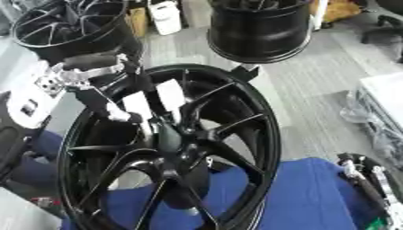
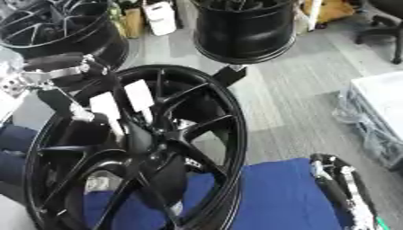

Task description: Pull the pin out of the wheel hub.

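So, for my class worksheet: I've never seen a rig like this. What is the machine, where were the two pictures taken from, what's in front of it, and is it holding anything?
The machine is a person-sized robot upper body with two arms ending in hands. Both pictures come from the two eyes of one camera in its head, looking down, so they show nearly the same scene.

In front of it, a large black spoked metal wheel stands tilted on a blue cloth. The black-and-silver left hand reaches over the wheel towards the central hub. The pin cannot be made out, so I cannot tell whether anything is held. The right hand rests idle and open at the lower right.

Behind, two more black wheels stand on the grey floor.
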`<action>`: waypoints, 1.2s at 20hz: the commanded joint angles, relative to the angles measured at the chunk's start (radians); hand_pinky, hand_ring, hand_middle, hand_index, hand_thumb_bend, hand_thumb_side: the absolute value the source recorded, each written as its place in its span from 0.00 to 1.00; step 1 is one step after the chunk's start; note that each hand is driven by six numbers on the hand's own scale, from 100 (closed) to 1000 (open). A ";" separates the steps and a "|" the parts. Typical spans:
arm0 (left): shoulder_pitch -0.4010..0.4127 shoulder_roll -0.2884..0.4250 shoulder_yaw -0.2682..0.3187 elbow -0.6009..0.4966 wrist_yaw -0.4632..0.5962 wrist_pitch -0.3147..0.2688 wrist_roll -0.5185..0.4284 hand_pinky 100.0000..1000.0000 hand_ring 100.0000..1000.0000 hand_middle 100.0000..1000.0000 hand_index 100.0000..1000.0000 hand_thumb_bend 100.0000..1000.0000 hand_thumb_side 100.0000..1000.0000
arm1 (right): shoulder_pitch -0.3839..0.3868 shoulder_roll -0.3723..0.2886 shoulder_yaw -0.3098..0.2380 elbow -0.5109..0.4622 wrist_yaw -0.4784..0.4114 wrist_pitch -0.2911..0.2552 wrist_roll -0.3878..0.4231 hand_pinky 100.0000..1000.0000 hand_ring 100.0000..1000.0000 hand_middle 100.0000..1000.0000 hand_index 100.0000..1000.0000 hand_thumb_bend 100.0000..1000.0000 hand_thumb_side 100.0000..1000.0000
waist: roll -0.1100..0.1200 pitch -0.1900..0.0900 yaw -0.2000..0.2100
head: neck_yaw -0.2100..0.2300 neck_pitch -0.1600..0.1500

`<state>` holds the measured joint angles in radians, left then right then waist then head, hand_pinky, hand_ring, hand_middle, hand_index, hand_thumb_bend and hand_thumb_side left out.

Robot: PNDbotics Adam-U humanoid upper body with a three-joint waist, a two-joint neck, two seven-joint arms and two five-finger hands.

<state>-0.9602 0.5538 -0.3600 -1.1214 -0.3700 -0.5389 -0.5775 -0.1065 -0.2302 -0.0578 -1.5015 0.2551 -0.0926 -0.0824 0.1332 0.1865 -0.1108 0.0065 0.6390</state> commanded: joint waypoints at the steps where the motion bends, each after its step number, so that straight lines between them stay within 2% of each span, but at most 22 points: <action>1: -0.026 0.033 0.004 -0.030 0.029 -0.243 -0.276 0.58 0.43 0.45 0.70 0.40 0.30 | -0.010 -0.007 0.000 -0.011 0.006 -0.001 0.004 0.56 0.51 0.55 0.68 0.00 0.75 | -0.006 -0.021 0.002 | 0.000 -0.004; 2: -0.026 0.036 0.004 -0.034 0.039 -0.243 -0.288 0.58 0.42 0.45 0.69 0.40 0.29 | -0.010 -0.007 0.000 -0.011 0.006 -0.001 0.004 0.56 0.51 0.55 0.68 0.00 0.75 | -0.006 -0.021 0.002 | 0.000 -0.004; 4: -0.027 0.040 0.001 -0.046 0.063 -0.242 -0.310 0.54 0.38 0.45 0.70 0.33 0.19 | -0.009 -0.007 0.000 -0.010 0.006 -0.001 0.004 0.56 0.51 0.55 0.68 0.00 0.75 | -0.006 -0.022 0.003 | 0.000 -0.005; 9: -0.023 0.056 -0.023 -0.077 0.115 -0.234 -0.329 0.52 0.35 0.44 0.69 0.21 0.02 | -0.009 -0.007 -0.001 -0.008 0.005 0.000 0.002 0.56 0.51 0.55 0.68 0.00 0.75 | -0.006 -0.023 0.004 | 0.002 -0.005; 15: -0.013 0.072 -0.053 -0.105 0.142 -0.229 -0.329 0.51 0.34 0.43 0.69 0.14 0.00 | -0.009 -0.007 -0.002 -0.005 0.004 0.001 0.001 0.56 0.51 0.55 0.68 0.00 0.76 | -0.006 -0.024 0.005 | 0.002 -0.005; 19: -0.010 0.082 -0.060 -0.119 0.157 -0.226 -0.329 0.54 0.38 0.45 0.70 0.17 0.00 | -0.008 -0.008 -0.002 -0.004 0.004 0.002 0.001 0.56 0.51 0.55 0.68 0.00 0.76 | -0.006 -0.024 0.005 | 0.002 -0.005; 20: -0.009 0.086 -0.061 -0.122 0.156 -0.224 -0.329 0.57 0.41 0.47 0.72 0.19 0.03 | -0.008 -0.008 -0.003 -0.004 0.004 0.002 0.001 0.56 0.51 0.55 0.68 0.00 0.76 | -0.006 -0.024 0.005 | 0.002 -0.005; 22: -0.007 0.096 -0.065 -0.129 0.145 -0.225 -0.329 0.63 0.48 0.55 0.77 0.32 0.25 | -0.007 -0.008 -0.003 -0.004 0.004 0.002 0.000 0.56 0.51 0.56 0.68 0.00 0.76 | -0.005 -0.024 0.006 | 0.001 -0.004; 23: -0.005 0.102 -0.066 -0.132 0.137 -0.228 -0.329 0.64 0.50 0.58 0.79 0.46 0.43 | -0.007 -0.009 -0.004 -0.004 0.005 0.002 0.000 0.56 0.51 0.56 0.68 0.00 0.76 | -0.004 -0.025 0.006 | 0.001 -0.003; 24: -0.002 0.107 -0.065 -0.132 0.129 -0.231 -0.329 0.65 0.53 0.61 0.81 0.53 0.51 | -0.006 -0.009 -0.004 -0.004 0.005 0.002 0.000 0.56 0.51 0.56 0.68 0.00 0.76 | -0.003 -0.026 0.007 | 0.001 -0.002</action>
<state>-0.9485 0.6182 -0.4317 -1.2352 -0.2353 -0.4882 -0.6283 -0.1057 -0.2302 -0.0582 -1.4952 0.2551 -0.0897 -0.0818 0.1350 0.1856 -0.1053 0.0070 0.6394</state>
